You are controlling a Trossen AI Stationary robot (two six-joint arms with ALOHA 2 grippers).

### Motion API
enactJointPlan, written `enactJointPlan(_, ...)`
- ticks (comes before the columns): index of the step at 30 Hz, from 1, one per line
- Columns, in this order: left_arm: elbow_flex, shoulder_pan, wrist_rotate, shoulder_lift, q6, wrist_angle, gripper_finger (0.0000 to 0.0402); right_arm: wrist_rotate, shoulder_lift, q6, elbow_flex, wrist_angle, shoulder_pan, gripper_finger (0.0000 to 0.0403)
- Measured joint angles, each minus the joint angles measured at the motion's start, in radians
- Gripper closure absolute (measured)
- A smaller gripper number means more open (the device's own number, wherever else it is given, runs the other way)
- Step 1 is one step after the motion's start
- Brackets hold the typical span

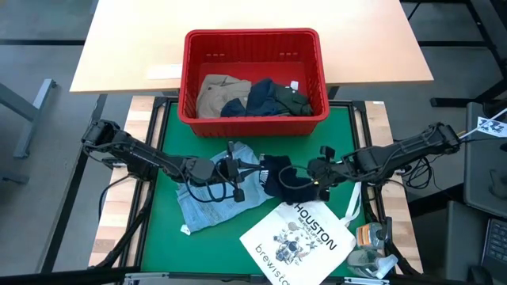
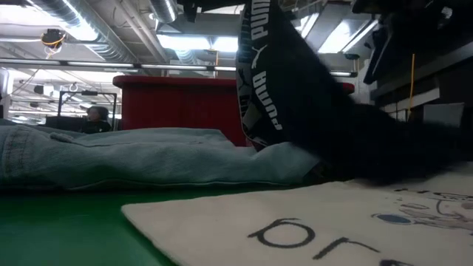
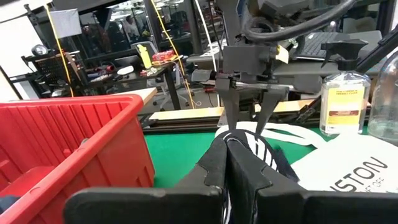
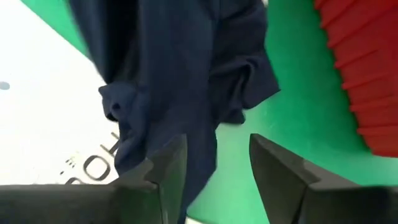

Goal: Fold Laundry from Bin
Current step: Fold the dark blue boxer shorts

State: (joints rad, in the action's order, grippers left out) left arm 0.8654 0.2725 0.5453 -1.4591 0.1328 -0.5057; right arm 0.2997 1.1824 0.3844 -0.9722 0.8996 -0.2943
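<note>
A navy garment [image 1: 281, 178] with a white-lettered waistband [image 2: 259, 81] hangs between my two grippers over the green mat [image 1: 170, 237]. My left gripper [image 1: 253, 168] comes level from the table's left and is shut on it. My right gripper [image 4: 217, 168] slants down from the right and stands open, with the navy cloth [image 4: 174, 74] hanging just in front of its fingers. The red bin [image 1: 253, 43] at the far side holds khaki [image 1: 218, 93], navy and dark green [image 1: 289, 99] garments. A light blue denim garment [image 1: 210, 194] lies flat on the mat. My left gripper pinches the navy garment at its waistband edge [image 3: 255, 146] between its two fingers [image 3: 211, 171], coming level from the table's left. The cloth hangs slack below the hold, and its lower part [image 2: 384, 148] rests on the tote bag. Whether my right gripper's open fingers touch the cloth, I cannot tell.
A white tote bag [image 1: 297, 237] printed HOUSTON lies at the near right of the mat, partly under the navy garment. Clear bottles [image 3: 342, 99] stand at the table's near right corner. A pale wooden tabletop [image 1: 127, 47] lies beyond the bin.
</note>
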Motion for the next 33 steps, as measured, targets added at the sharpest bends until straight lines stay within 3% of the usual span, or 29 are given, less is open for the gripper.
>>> enactJointPlan(5,0.001,0.052,0.040,0.066,0.003,0.054,0.0400,-0.093,-0.001,0.003,-0.018,0.021,0.000,0.0226)
enactJointPlan(11,0.002,0.123,0.046,0.103,-0.062,0.286,0.0400,-0.251,0.033,0.005,-0.016,0.010,0.000,0.0226)
enactJointPlan(21,0.002,0.182,0.080,0.103,-0.212,0.569,0.0400,-0.340,0.165,0.086,-0.014,-0.008,-0.001,0.0226)
enactJointPlan(28,0.001,0.183,0.062,0.103,-0.267,0.744,0.0400,-0.477,0.272,0.087,-0.014,-0.151,-0.002,0.0226)
enactJointPlan(33,0.001,0.183,-0.053,0.103,-0.361,0.809,0.0400,-0.477,0.331,0.087,-0.014,-0.182,-0.001,0.0226)
